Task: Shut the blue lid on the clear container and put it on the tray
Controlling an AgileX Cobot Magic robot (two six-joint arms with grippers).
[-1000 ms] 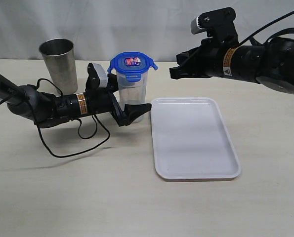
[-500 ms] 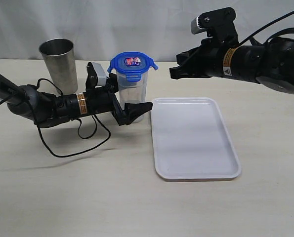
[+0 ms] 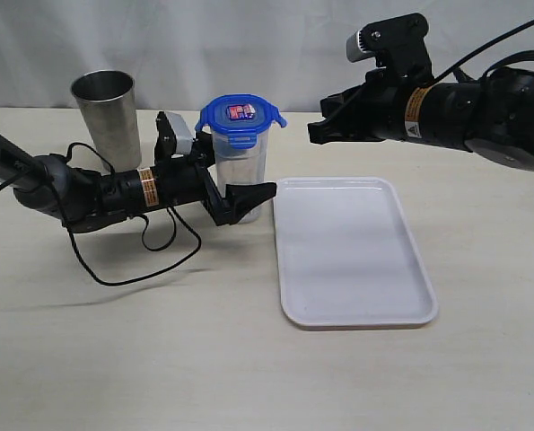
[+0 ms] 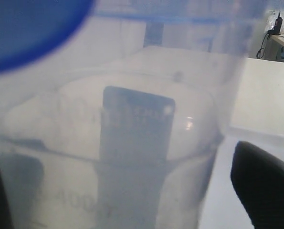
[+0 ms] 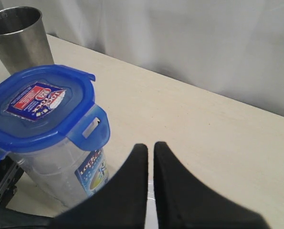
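the blue lid [image 3: 239, 115] is seated on top of the clear container [image 3: 246, 154], with its red-and-blue sticker facing up. two of its tabs are seen flaring outward rather than folded down against the wall. the container is stood upright on the table [image 3: 159, 341], just beside the far-left corner of the tray [image 3: 352, 260] and not on it. whether the two touch cannot be told. printed marks and a label are seen on the container's wall in the wrist views.

the left gripper [image 3: 240, 184] is held low and level around the lower half of the container, with its jaws spread wide, one in front and one behind. in the left wrist view a strip of table is seen between one dark finger [image 4: 268, 186] and the container wall, so on that side no contact is made. the other finger is mostly cut off at the picture's edge.

the right gripper [image 3: 313, 132] is held in the air, to the right of the lid and at about its height, above the far edge of the tray. its jaws are pressed together with nothing between them.

the tray is laid flat on the table, with nothing on it. a steel cup [image 3: 106, 117] is stood upright behind the left arm, well apart from the container. a black cable [image 3: 141, 269] is looped on the table below that arm. a white curtain [image 3: 249, 45] is hung behind the table.
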